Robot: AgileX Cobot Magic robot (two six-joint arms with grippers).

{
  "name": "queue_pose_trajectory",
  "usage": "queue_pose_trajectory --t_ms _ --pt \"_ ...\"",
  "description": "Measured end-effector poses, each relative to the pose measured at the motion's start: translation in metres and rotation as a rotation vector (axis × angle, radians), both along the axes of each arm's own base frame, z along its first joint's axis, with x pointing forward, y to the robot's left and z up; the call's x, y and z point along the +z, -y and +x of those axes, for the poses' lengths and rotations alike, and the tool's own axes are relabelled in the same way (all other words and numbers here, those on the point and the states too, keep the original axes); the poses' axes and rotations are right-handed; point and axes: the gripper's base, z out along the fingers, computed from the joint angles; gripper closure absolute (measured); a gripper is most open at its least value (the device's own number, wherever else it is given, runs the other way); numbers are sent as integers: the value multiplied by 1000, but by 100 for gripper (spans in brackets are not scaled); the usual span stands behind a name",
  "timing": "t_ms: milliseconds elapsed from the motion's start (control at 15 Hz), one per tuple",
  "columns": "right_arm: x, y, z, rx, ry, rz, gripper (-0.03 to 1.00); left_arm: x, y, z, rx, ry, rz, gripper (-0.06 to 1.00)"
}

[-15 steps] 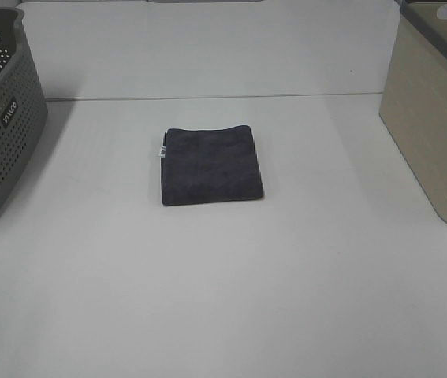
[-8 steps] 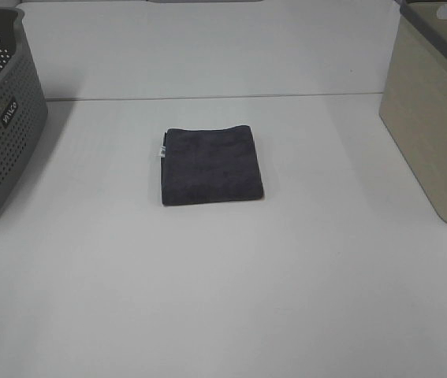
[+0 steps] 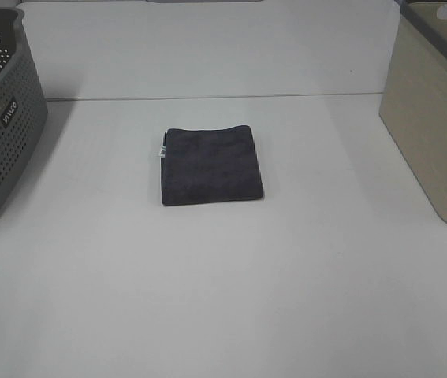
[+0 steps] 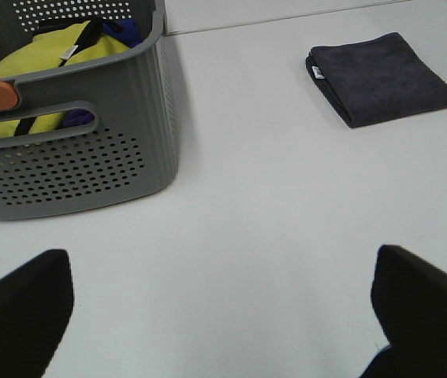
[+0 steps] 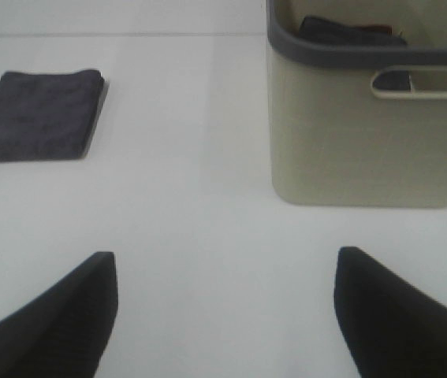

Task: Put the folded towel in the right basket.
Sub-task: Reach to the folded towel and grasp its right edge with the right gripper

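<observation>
The setting resembles a laboratory test bench: a plain white tabletop (image 3: 223, 299) with a perforated grey basket (image 3: 2, 134) and a beige basket (image 3: 432, 134) at opposite sides.

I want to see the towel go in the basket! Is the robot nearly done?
Not yet. Nothing is done: the folded towel lies flat on the table, apart from the right basket. Nothing is in hand: the left end effector and right end effector are both open and empty. Left: grasp it, carry it over, drop it in.
</observation>
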Motion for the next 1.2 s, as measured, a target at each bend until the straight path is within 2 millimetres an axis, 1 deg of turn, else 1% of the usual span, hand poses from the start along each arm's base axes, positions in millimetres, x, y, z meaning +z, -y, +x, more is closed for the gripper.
queue_pose_trajectory --t_ms 67,133,200,400,467,533,600,667,800,867,933,1000,1067,1133,1200 --pt "6 -1 6 2 18 10 24 0 0 0 0 0 0 -3" --pt "19 -2 20 11 34 42 24 0 0 0 0 0 0 -3" --pt "31 -4 38 25 23 55 24 0 0 0 0 0 0 -3" --pt "57 -7 99 85 -68 11 24 0 0 0 0 0 0 -3" --pt "68 -10 148 124 -141 20 24 0 0 0 0 0 0 -3" --pt "73 -13 176 144 -170 41 24 0 0 0 0 0 0 -3" --pt "74 -14 187 156 -181 46 24 0 0 0 0 0 0 -3" --pt "75 -16 216 180 -203 63 24 0 0 0 0 0 0 -3" --pt "72 -21 268 229 -236 93 24 0 0 0 0 0 0 -3" --pt "66 -23 291 249 -260 110 24 0 0 0 0 0 0 -3" --pt "58 -28 313 274 -293 120 26 0 0 0 0 0 0 -3" --pt "43 -37 334 304 -340 116 27 0 0 0 0 0 0 -3" --pt "28 -52 353 343 -381 109 28 0 0 0 0 0 0 -3" --pt "14 -67 367 381 -415 97 28 0 0 0 0 0 0 -3" --pt "5 -75 374 399 -436 94 28 0 0 0 0 0 0 -3"
